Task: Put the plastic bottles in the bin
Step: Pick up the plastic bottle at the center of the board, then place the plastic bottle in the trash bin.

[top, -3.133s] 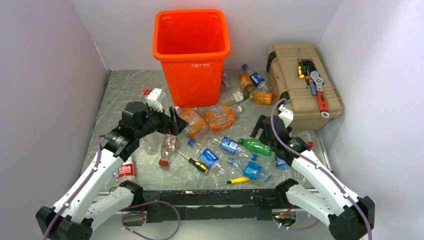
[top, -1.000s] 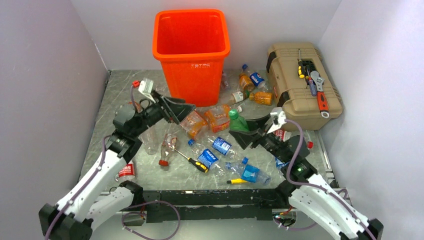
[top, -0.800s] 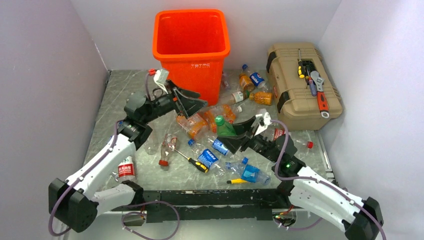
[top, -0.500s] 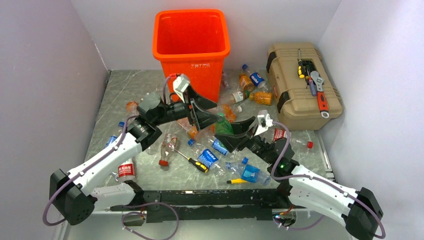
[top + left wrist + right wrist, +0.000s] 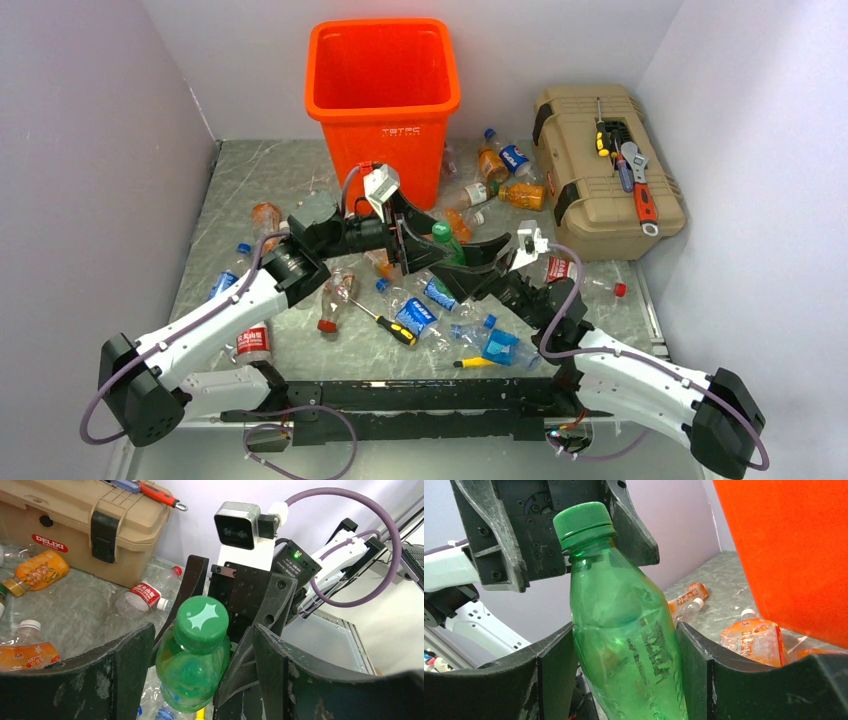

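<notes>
A green bottle [image 5: 447, 240] with a green cap hangs above the table just in front of the orange bin [image 5: 383, 105]. My right gripper [image 5: 455, 265] is shut on its body [image 5: 624, 630], with both fingers pressed to its sides. My left gripper [image 5: 428, 250] faces it from the left, open, with its jaws on either side of the cap end [image 5: 192, 665] and small gaps showing. Several other plastic bottles lie on the table: orange ones [image 5: 500, 165] right of the bin, blue-labelled ones [image 5: 418, 315] in the middle, a red-labelled one [image 5: 252, 340] near left.
A tan toolbox [image 5: 605, 170] with a wrench and screwdrivers on its lid stands at the back right. A yellow-handled screwdriver and another yellow tool lie among the bottles. The bin's wall [image 5: 789, 555] is close on the right of the right wrist view. Grey walls enclose the table.
The left arm swung right from beside the bin to the green bottle, and its jaws have narrowed round the cap end. The right arm carried the bottle up and left, then slowed.
</notes>
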Robot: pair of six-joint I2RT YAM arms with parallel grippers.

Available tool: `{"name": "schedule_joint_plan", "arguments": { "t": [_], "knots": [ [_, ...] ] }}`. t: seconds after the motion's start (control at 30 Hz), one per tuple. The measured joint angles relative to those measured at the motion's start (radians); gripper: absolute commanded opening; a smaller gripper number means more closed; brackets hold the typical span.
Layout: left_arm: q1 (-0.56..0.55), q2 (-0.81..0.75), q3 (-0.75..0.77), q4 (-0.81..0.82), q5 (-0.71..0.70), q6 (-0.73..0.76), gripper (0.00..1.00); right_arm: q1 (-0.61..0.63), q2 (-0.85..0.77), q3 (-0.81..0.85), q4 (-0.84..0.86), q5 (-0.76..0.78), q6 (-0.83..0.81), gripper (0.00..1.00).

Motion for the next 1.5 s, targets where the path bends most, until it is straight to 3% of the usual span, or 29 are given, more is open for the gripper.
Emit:
{"name": "schedule_joint_plan", "arguments": {
  "t": [0.1,0.17,0.33,0.37,0.4,0.43,0.53,0.57,0.67,0.83,1.0,1.13,1.2,1.33,1.5],
  "knots": [
    [-0.004,0.000,0.002,-0.003,-0.008,0.003,0.73,0.008,0.013,0.000,0.000,0.001,0.000,0.28],
    [-0.004,0.000,0.005,-0.005,-0.012,0.003,0.65,0.013,0.017,0.000,0.000,0.002,0.000,0.29],
    [-0.009,0.003,0.018,-0.011,-0.016,0.012,0.26,0.024,0.019,0.000,-0.001,0.003,-0.001,0.30],
    [-0.010,0.005,0.021,-0.012,-0.015,0.015,0.20,0.025,0.019,0.000,-0.001,0.007,-0.002,0.31],
    [-0.010,0.007,0.023,-0.014,-0.013,0.020,0.07,0.027,0.019,0.000,-0.004,0.015,-0.002,0.34],
    [-0.010,0.008,0.024,-0.015,-0.012,0.026,0.00,0.027,0.019,0.000,-0.008,0.020,-0.003,0.41],
    [-0.011,0.013,0.026,-0.015,-0.005,0.032,0.00,0.029,0.019,0.008,-0.027,0.026,-0.001,0.92],
    [-0.010,0.013,0.026,-0.016,-0.006,0.033,0.00,0.030,0.019,0.013,-0.037,0.028,0.001,0.99],
    [-0.013,0.013,0.035,-0.042,-0.017,0.042,0.00,0.032,0.022,0.080,-0.151,0.027,0.001,1.00],
    [-0.020,0.009,0.132,-0.193,-0.138,0.129,0.00,0.033,-0.055,0.229,-0.480,0.071,-0.031,1.00],
    [-0.019,0.010,0.356,-0.333,-0.346,0.291,0.00,0.033,-0.230,0.269,-0.742,0.219,-0.019,1.00],
    [0.005,0.054,0.572,-0.352,-0.483,0.414,0.00,0.033,-0.348,0.251,-0.866,0.295,0.005,1.00],
    [0.050,0.108,0.697,-0.351,-0.509,0.443,0.00,0.033,-0.384,0.226,-0.902,0.315,0.010,1.00],
    [0.250,0.256,0.925,-0.348,-0.493,0.403,0.00,0.033,-0.416,0.155,-0.969,0.327,0.023,1.00],
    [0.422,0.406,0.985,-0.289,-0.472,0.322,0.00,0.033,-0.443,0.101,-1.040,0.338,0.027,1.00]
  ]
}}
